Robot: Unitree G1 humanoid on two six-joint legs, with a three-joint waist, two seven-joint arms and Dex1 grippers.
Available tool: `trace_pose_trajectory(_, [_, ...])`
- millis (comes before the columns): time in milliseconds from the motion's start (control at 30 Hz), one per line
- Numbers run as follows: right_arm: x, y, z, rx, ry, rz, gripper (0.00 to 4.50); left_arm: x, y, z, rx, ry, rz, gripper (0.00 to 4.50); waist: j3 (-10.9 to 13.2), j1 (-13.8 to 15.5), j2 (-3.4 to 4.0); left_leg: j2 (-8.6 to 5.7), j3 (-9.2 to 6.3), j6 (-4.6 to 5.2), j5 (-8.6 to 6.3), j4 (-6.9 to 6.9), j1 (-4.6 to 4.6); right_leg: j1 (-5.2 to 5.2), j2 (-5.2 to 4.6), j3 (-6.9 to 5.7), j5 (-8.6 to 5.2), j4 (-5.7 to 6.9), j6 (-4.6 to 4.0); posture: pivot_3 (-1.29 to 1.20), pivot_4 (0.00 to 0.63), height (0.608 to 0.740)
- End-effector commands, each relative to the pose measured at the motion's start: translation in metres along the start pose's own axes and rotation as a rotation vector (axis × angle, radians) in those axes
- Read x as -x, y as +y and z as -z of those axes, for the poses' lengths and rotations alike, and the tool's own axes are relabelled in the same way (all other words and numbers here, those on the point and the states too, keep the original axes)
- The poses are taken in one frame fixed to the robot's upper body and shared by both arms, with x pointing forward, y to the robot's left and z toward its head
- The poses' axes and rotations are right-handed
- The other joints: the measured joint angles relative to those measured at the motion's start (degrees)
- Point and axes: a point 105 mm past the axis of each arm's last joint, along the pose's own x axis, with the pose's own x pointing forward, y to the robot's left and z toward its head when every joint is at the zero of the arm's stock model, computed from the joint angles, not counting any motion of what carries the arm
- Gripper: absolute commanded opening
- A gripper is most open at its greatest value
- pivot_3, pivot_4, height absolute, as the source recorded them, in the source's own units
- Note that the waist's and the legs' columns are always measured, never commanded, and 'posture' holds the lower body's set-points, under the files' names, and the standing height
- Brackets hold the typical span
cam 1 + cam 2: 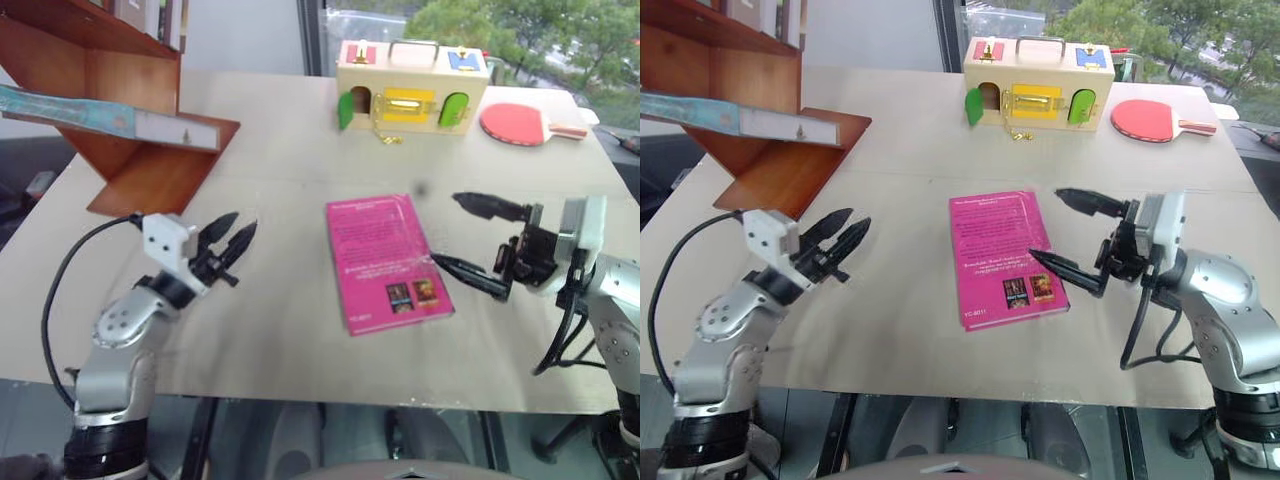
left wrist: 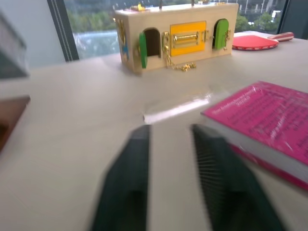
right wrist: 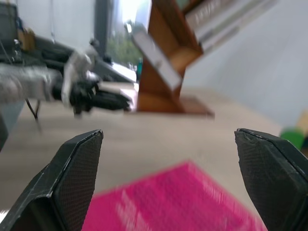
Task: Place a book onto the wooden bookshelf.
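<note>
From the head camera, the book (image 1: 100, 113) lies on a slanted board of the wooden bookshelf (image 1: 140, 165), while the left end effector (image 1: 228, 243) and right end effector (image 1: 470, 240) hang released and empty over the surface (image 1: 270, 330). In the left wrist view a pink book (image 2: 269, 120) lies just beside the parted fingers; in the right wrist view, below wide-spread ones. The overhanging book could slide off if an arm bumps the shelf.

The wooden bookshelf (image 1: 120, 110) and the book (image 1: 100, 115) are cut off by the picture's edge, its cover perhaps teal.

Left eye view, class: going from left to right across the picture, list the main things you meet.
Reddish-brown wooden bookshelf holding a thin teal-green book → left gripper → magenta-pink book lying flat on the table → right gripper, jaws wide open → red table-tennis paddle at the far edge.
</note>
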Motion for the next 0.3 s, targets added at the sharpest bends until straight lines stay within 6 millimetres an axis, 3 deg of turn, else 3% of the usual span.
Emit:
trace_pose_trajectory(33, [0.033, -0.011, 0.017, 0.001, 0.192, 0.086, 4.5, 0.024, 0.002, -0.001, -0.037, 0.044, 0.017, 3.7, 0.0, 0.0, -0.01, -0.02, 0.03, 0.01, 0.0, 0.01, 0.0, 0.0, -0.03, 0.02, 0.0, -0.01, 0.0, 0.0, 0.15, 0.74])
trace_pose_trajectory(67, [0.047, -0.011, 0.024, -0.006, 0.262, 0.115, 4.5, 0.035, 0.002, 0.006, -0.03, 0.092, 0.023, 4.15, 0.0, 0.0, -0.02, -0.02, 0.05, 0.01, -0.01, 0.0, 0.0, 0.0, -0.04, 0.04, 0.0, -0.06, 0.0, 0.0, 0.15, 0.74])
trace_pose_trajectory(167, [0.076, -0.012, 0.032, -0.022, 0.379, 0.177, 4.5, 0.061, 0.006, 0.017, -0.007, 0.179, 0.027, 4.15, 0.0, 0.0, -0.03, -0.02, 0.06, 0.02, -0.02, -0.07, -0.03, -0.02, -0.05, 0.03, -0.01, -0.17, -0.01, 0.0, 0.15, 0.74])
trace_pose_trajectory(300, [0.093, -0.01, 0.037, -0.016, 0.444, 0.197, 4.5, 0.072, 0.006, 0.018, 0.007, 0.209, 0.052, 4.15, 0.0, 0.0, -0.02, 0.0, 0.0, 0.0, -0.02, -0.1, 0.01, -0.02, -0.02, -0.02, -0.05, -0.15, 0.0, 0.0, 0.15, 0.74])
